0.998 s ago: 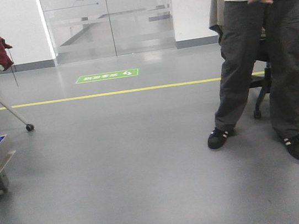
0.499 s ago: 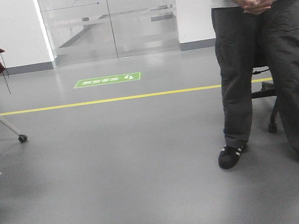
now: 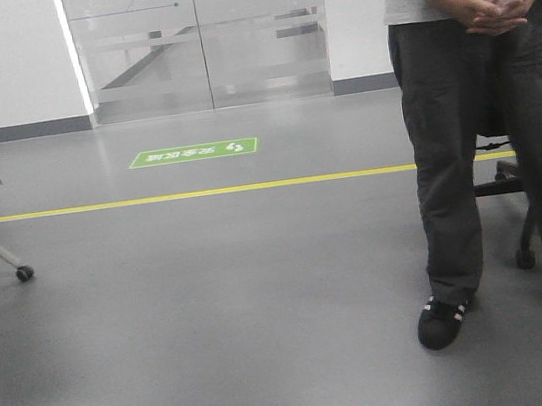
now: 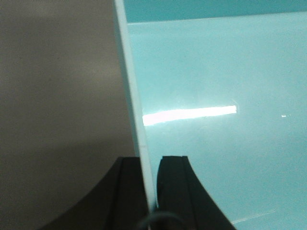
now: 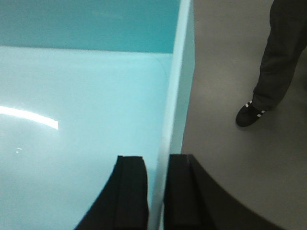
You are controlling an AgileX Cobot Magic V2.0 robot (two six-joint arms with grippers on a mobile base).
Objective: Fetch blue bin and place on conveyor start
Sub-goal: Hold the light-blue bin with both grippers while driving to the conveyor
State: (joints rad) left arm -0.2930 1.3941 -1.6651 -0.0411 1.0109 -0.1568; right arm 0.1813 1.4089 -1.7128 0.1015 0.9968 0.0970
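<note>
blue bin (image 4: 216, 96) wall clamped between left jaws, opposite wall clamped between right jaws

Green floor sign (image 3: 193, 152); white lettering illegible

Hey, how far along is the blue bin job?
Fetched: left end effector and right end effector each clamp a wall of the blue bin. In hand: holding it over grey floor, a person ahead. Left: no conveyor start in view; placing remains.
</note>
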